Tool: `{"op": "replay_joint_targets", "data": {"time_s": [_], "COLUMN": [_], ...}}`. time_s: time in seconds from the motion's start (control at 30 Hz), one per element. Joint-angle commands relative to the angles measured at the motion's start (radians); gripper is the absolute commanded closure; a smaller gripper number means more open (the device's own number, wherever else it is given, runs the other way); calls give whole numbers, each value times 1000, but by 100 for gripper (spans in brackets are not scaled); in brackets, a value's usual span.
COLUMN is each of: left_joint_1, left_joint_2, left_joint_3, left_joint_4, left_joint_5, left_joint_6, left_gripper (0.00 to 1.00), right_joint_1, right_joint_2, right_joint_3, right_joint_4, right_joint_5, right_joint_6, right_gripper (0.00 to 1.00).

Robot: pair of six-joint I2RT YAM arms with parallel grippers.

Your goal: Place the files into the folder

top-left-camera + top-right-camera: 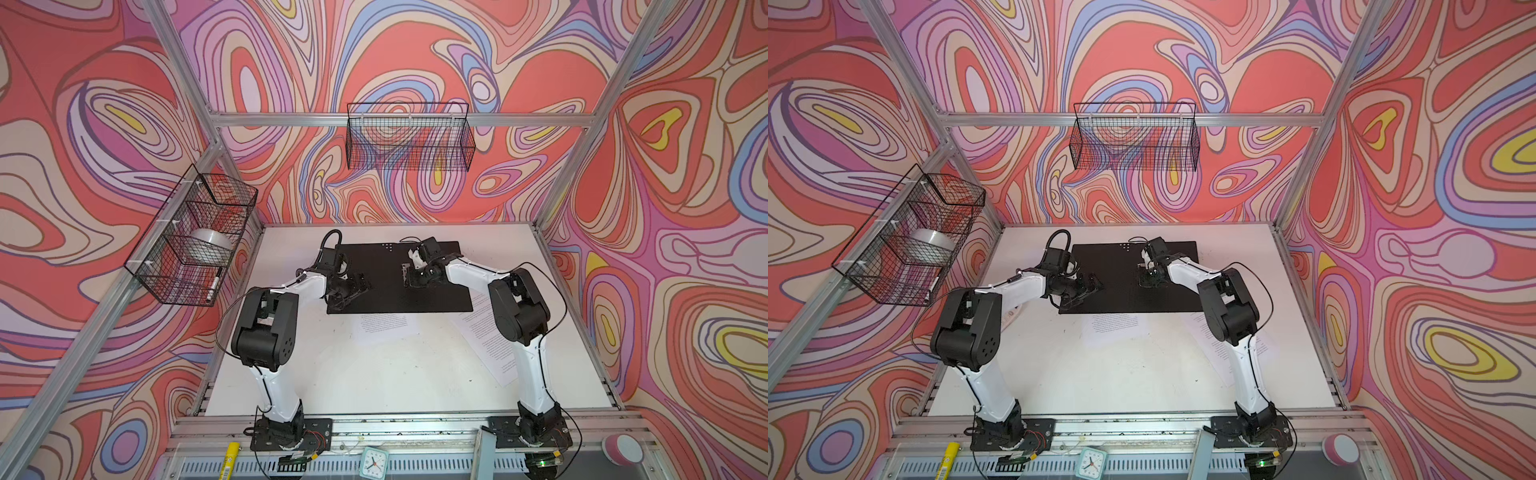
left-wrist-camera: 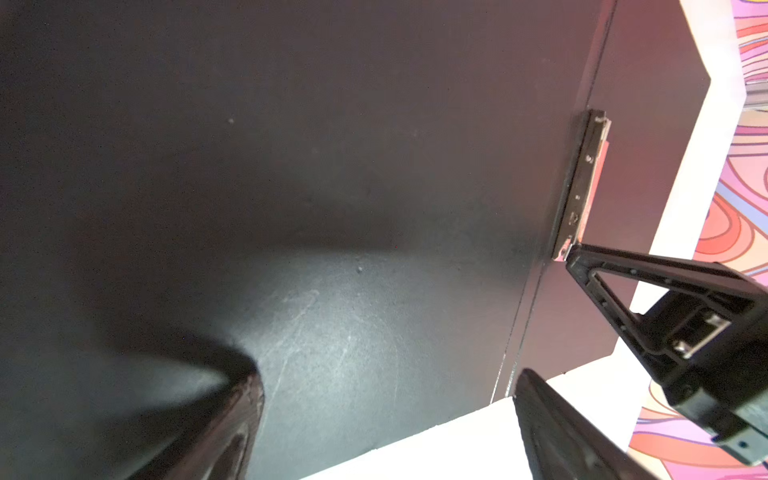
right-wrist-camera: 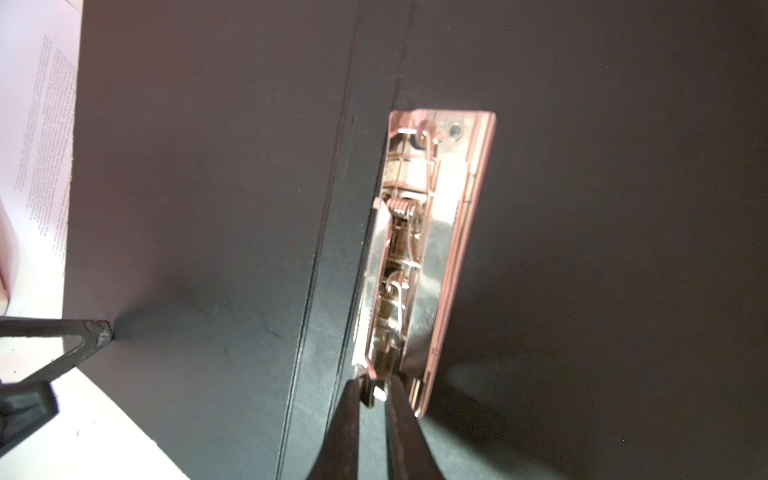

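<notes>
In both top views the folder [image 1: 382, 266] [image 1: 1117, 270] is lying open and flat at the far middle of the white table [image 1: 374, 374], its black inside facing up. The files [image 1: 384, 326] are lying loose on the table outside it: one sheet is sitting at the folder's near edge, and a second sheet [image 1: 484, 338] is lying to the right, partly under the right arm. The left gripper [image 1: 353, 291] is hanging low over the folder's left part, and the right gripper [image 1: 409, 276] is reaching down at its middle fold. In the left wrist view the left gripper [image 2: 386, 374] is holding its fingers wide apart with nothing between them, close above the folder's black surface [image 2: 332, 187] near its edge. The metal clip [image 2: 582, 183] is showing edge-on beside the fold, and a fingertip [image 2: 575, 255] of the right gripper is touching its end. In the right wrist view the right gripper [image 3: 374, 395] is pinching its fingers together on the end tab of the metal clip [image 3: 419, 249]. One fingertip [image 3: 99, 330] of the left gripper is touching the folder [image 3: 208, 187] by its edge, and a printed sheet [image 3: 45, 145] is lying just beside that edge.
</notes>
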Motion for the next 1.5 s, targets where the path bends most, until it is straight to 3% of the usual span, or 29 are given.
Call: {"op": "replay_joint_targets", "data": {"time_s": [0.0, 0.5, 0.77, 1.2, 1.47], "left_joint_1": [7, 7, 7, 7, 7], "left_joint_2": [42, 66, 77, 78, 79], "left_joint_3": [-47, -66, -68, -59, -63], "left_joint_4": [-13, -9, -11, -20, -36], "left_joint_5": [-56, -61, -62, -70, -90], "left_joint_6": [-16, -14, -12, -8, -6], "left_gripper": [6, 7, 7, 7, 7], "right_joint_1": [-5, -7, -26, -32, -31], "right_joint_2": [34, 79, 77, 103, 100], "right_joint_3": [31, 69, 64, 72, 36], "right_joint_4": [-6, -21, 21, -8, -89], "right_joint_5": [-12, -21, -91, -61, 114], "right_joint_6": [6, 16, 54, 44, 92], "right_gripper": [90, 92, 88, 100, 100]}}
